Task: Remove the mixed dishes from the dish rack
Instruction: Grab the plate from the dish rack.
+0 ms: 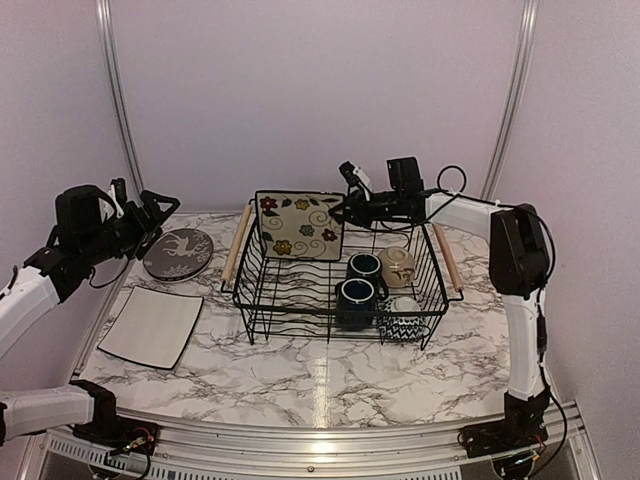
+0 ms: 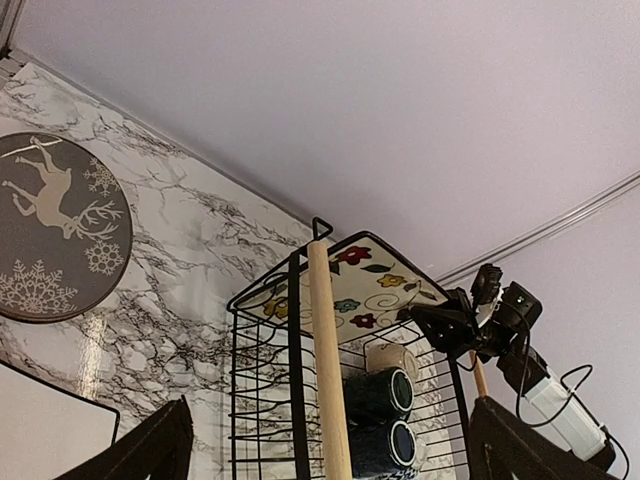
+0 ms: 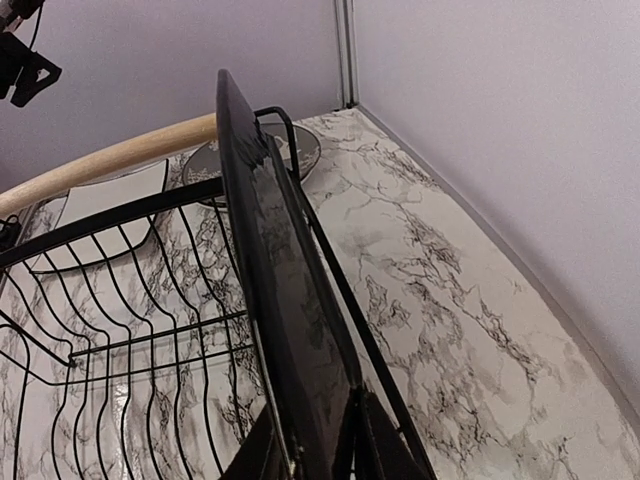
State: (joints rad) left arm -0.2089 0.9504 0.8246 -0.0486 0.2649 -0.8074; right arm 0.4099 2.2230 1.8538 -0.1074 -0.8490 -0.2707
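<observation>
— Now, the square cream floral plate (image 1: 298, 224) is seen standing on edge at the back left of the dish rack (image 1: 285, 285), and its right edge is straddled by the right claw (image 1: 346, 209), which is about to close on it.
— Agreed; in the right wrist view the plate's rim is closely flanked by both fingers (image 3: 390, 455). What is to be feared from here?
— A slip, it is judged. Only a thin edge of glazed ware is about to be gripped, so the plate could be swung or dropped onto the dark blue mugs (image 1: 355, 295) once it is lifted. The back wires could also be snagged, and the whole rack dragged across the desk (image 1: 300, 385).
— And how are the arms posed?
— The right arm is raised and bent leftward over the rack's far side, with the claw laid almost level. The left claw (image 1: 155, 215) is spread wide open and empty above the desk's left side, close to the grey deer-pattern plate (image 1: 178, 253). That plate is laid flat outside the rack, next to a plain square plate (image 1: 152, 325).
</observation>
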